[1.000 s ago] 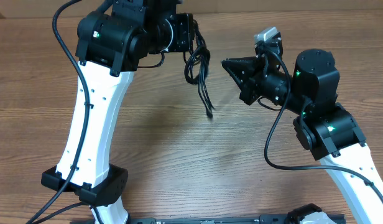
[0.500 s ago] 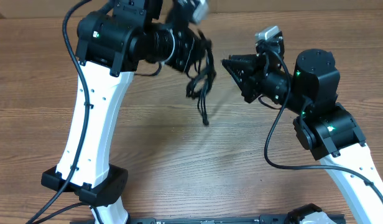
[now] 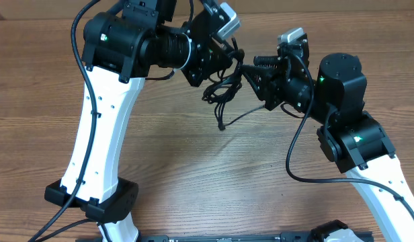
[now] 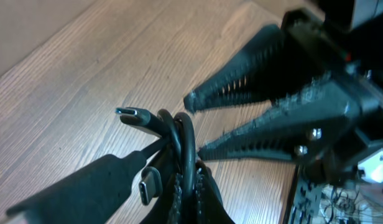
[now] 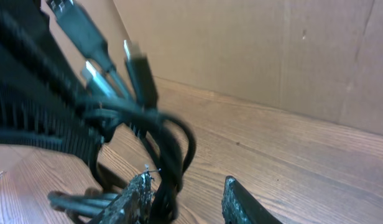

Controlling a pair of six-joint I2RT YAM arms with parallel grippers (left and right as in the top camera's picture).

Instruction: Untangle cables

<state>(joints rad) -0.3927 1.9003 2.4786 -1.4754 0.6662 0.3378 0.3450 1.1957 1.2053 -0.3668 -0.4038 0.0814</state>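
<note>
**Overhead.** The black left gripper [image 3: 217,67], on the white-and-black left arm [image 3: 103,134], was clamped on a bundle of thin black cables [image 3: 224,91]. It held them up over the far middle of the table. The bundle looped below the fingers, and one strand trailed toward the near side, ending in a small plug end [image 3: 222,126]. The black right gripper [image 3: 246,72] reached in from the right with its fingers partly apart and its tips at the right side of the bundle. Contact could not be told from this view. The surface was a brown wood-grain table top [image 3: 193,181], with a strip of tan cardboard [image 3: 368,5] along its far edge. Small green lights [image 3: 322,79] were lit on the arm housings.

**Left wrist.** The left gripper's fingers [image 4: 86,180] were pressed together on the cables, with several strands stacked in the grip. Two USB-C-style plugs stuck out to the left, one black with a metal tip [image 4: 132,115] and one lower down [image 4: 148,185]. The right gripper's two serrated fingers [image 4: 241,74] pointed in from the right with a clear gap between them. Their tips were just beside the looped strands.

**Right wrist.** The right gripper's own fingers [image 5: 138,199] stood apart at the bottom edge of the view. A loop of the cables hung in the gap, close against the left-hand finger. Whether it touched the finger could not be told. More plugs [image 5: 138,62] stood up above the loop, blurred. The cardboard [image 5: 272,56] formed the wall behind, and the wood table top lay beneath.
</note>
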